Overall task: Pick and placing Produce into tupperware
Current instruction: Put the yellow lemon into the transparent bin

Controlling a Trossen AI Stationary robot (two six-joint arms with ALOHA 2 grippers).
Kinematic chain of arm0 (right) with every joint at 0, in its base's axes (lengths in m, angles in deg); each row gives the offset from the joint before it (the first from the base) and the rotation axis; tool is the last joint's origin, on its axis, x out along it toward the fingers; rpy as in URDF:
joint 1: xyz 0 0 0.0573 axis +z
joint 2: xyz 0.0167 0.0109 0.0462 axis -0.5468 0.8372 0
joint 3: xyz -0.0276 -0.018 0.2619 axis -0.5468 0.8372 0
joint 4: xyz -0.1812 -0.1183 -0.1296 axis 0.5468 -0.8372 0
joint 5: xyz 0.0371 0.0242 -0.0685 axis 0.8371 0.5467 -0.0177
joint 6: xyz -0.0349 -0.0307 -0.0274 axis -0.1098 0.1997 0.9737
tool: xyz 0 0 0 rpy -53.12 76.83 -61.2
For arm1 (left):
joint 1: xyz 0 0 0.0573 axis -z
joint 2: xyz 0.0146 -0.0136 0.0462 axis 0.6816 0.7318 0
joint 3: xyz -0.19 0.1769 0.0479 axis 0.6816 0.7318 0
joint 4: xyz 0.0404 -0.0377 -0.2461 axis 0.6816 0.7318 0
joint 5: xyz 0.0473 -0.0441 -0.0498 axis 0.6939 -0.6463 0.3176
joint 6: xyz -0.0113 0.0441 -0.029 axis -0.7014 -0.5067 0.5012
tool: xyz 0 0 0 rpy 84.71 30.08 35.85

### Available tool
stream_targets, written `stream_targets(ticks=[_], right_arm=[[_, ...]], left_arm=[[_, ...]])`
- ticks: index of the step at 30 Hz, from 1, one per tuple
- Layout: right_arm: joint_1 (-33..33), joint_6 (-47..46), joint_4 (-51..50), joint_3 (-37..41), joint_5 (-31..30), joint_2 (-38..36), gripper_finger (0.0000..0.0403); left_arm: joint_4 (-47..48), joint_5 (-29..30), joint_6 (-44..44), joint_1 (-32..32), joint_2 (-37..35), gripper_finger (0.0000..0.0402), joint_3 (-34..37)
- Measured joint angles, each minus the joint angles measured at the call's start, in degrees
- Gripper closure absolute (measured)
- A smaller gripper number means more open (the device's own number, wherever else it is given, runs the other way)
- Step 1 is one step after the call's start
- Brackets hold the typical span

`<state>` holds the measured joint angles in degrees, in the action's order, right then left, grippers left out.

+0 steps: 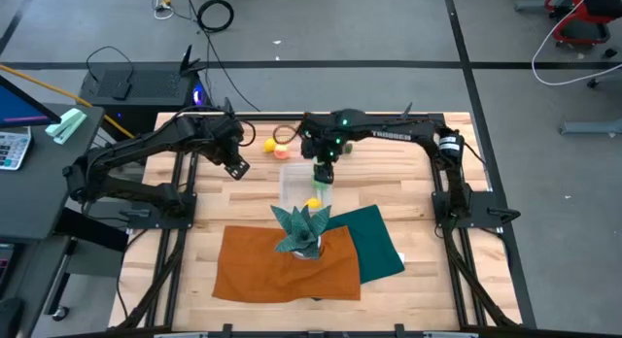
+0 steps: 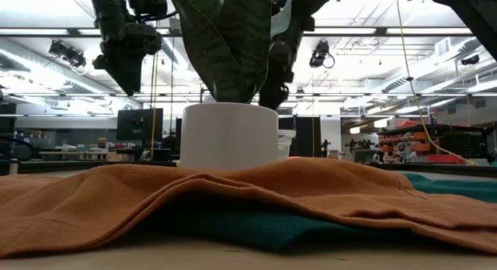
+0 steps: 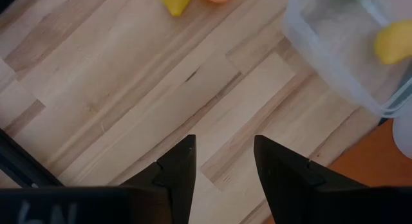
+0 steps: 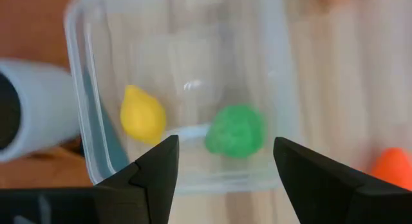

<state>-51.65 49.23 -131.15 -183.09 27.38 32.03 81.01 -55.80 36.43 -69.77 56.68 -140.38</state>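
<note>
The clear plastic tub (image 1: 304, 187) sits in the middle of the wooden table (image 1: 418, 173), just behind the spiky teal plant in a white pot (image 1: 300, 229). Two toys are inside the tub: a small yellow lemon toy (image 4: 142, 114) and a round green toy (image 4: 235, 130).

The right gripper (image 1: 323, 173) hangs over the far end of the tub, right above the green toy. Its fingers are spread apart and hold nothing. It looks like the green toy has just been let go, but that is only a guess.

More toys wait on the bare wood, just past the far left corner of the tub. There is a second yellow toy (image 1: 269, 143) and an orange toy (image 1: 282, 152) side by side, almost touching.

The left gripper (image 1: 236, 167) hovers over the table to the left of the tub. Its fingers are spread apart and empty too. The two waiting toys lie a little beyond it and to its right. Both grippers are near them, and the left one looks a bit closer, so it seems best placed to pick next.

An orange cloth (image 1: 282, 265) and a green cloth (image 1: 377, 243) lie at the near side.
</note>
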Motion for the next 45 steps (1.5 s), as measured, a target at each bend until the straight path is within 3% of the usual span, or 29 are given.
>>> stream_targets(ticks=[14, 23, 28, 33, 38, 42, 45], right_arm=[[-10.53, -8.03, -4.34, -1.99, -2.33, -9.57, 0.0186], [-11.76, -8.29, -12.60, -1.99, -2.18, -12.83, 0.0188], [-11.70, -8.25, -12.68, -1.97, -2.16, -14.01, 0.0188], [-11.72, -8.25, -12.68, -1.97, -2.16, -14.05, 0.0188], [-11.14, -8.29, -12.68, -1.94, -2.18, -14.06, 0.0188], [-10.52, -8.36, -12.67, -1.94, -2.17, -14.04, 0.0188], [-9.94, -8.92, -12.68, -1.92, -2.23, -14.04, 0.0188]], left_arm=[[-11.08, 0.02, 0.10, 0.00, 0.00, 0.0237, 0.00], [-22.55, -0.76, 3.34, -3.20, 2.19, 0.0237, -0.02], [-29.55, -19.90, 6.60, -11.65, 6.54, 0.0237, -0.02], [-36.75, -22.28, 6.58, -17.64, 10.17, 0.0237, -0.21], [-35.43, -23.08, 4.45, -22.20, 15.10, 0.0245, -6.52], [-30.39, -23.57, -0.48, -22.85, 19.44, 0.0258, -17.52], [-21.51, -20.33, -6.39, -22.04, 23.78, 0.0268, -26.91]])
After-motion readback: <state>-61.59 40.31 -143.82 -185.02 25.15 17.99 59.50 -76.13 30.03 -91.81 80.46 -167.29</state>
